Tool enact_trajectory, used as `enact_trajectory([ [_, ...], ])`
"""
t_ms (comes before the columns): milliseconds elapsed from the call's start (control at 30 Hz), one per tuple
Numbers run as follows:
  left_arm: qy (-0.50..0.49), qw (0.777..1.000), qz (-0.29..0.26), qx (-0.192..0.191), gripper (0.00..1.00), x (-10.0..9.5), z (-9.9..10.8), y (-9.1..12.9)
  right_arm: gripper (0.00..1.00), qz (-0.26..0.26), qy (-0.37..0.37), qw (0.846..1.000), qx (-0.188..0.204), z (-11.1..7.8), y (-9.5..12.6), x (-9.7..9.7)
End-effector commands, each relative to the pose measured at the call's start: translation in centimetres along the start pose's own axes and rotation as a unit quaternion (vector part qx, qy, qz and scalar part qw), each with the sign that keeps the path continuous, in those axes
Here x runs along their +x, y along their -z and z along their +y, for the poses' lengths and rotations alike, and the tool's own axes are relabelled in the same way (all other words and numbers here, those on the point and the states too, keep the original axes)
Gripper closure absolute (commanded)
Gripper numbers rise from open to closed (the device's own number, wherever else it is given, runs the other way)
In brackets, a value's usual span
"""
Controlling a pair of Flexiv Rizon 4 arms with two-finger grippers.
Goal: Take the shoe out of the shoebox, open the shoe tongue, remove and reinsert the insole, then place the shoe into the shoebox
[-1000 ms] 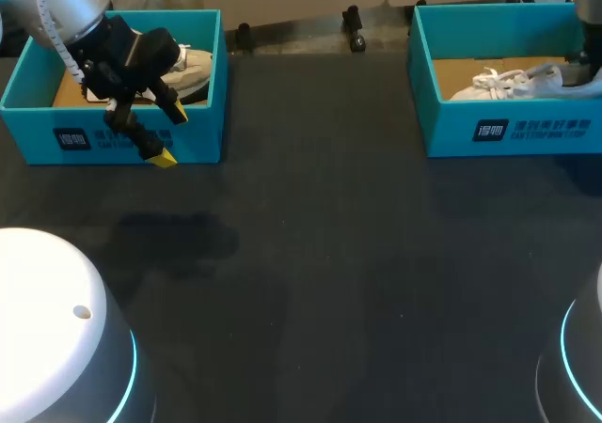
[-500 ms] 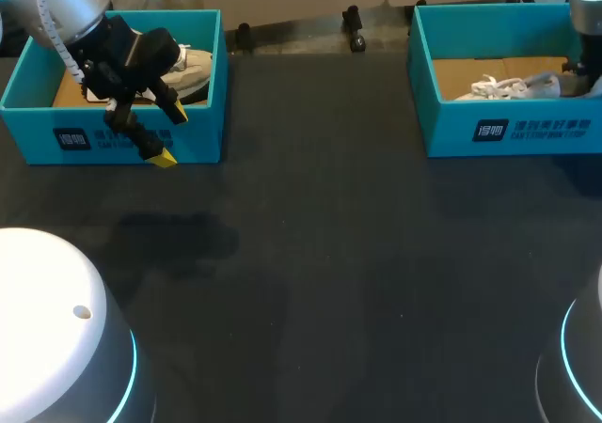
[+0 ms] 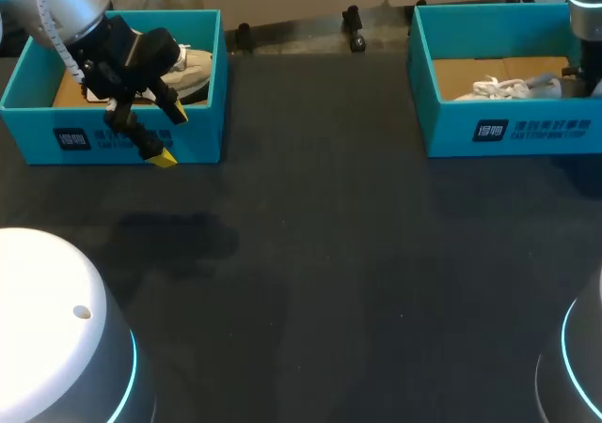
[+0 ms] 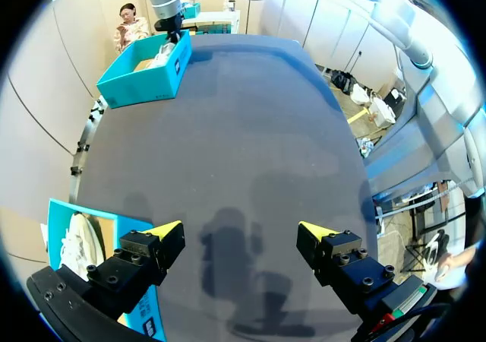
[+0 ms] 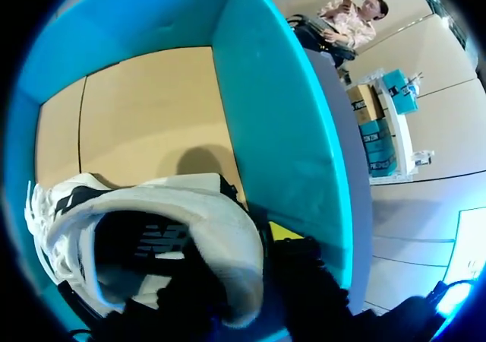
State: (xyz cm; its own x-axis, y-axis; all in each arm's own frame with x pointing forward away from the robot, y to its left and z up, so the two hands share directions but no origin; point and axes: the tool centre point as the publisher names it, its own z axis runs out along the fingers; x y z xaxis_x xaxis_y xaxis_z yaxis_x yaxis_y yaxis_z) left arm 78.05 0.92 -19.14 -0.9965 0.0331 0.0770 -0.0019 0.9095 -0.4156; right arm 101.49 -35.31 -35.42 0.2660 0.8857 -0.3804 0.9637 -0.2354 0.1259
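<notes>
Showing two arms at a dark table (image 3: 329, 254) w/ a teal shoebox at each far corner.
R box (image 3: 508, 130) holds a white shoe (image 3: 503, 87) lying on its cardboard floor, laces toward the middle of the table, heel toward R arm (image 3: 583, 28), which comes down into the box at that end. R wrist view looks into the shoe's heel opening from close up. R gripper (image 5: 262, 266) is at the heel, by the box's side wall, but can't tell if it's clenched on the shoe or released. L gripper (image 3: 170, 135) hangs above the table just in front of L box (image 3: 113, 139), spread wide, nothing btwn its yellow tips. A 2nd shoe (image 3: 195, 66), pale w/ dark parts, lies inside L box.
</notes>
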Motion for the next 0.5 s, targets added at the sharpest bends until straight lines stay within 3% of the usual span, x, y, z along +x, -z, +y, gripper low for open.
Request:
enact_trajectory([
  [33,0.000,1.000,-0.001,-0.002,0.00,0.1,0.0,0.0,0.59,-0.003,-0.001,1.000,-0.003,-0.1,1.0,0.0],
  [233,0.000,1.000,-0.001,-0.002,0.00,0.1,0.0,0.0,0.59,-0.006,-0.002,1.000,-0.017,0.0,2.5,-0.3],
  [500,0.000,1.000,-0.001,-0.002,0.00,0.1,0.0,0.0,0.51,-0.007,0.000,0.999,-0.040,0.2,5.3,-0.5],
])
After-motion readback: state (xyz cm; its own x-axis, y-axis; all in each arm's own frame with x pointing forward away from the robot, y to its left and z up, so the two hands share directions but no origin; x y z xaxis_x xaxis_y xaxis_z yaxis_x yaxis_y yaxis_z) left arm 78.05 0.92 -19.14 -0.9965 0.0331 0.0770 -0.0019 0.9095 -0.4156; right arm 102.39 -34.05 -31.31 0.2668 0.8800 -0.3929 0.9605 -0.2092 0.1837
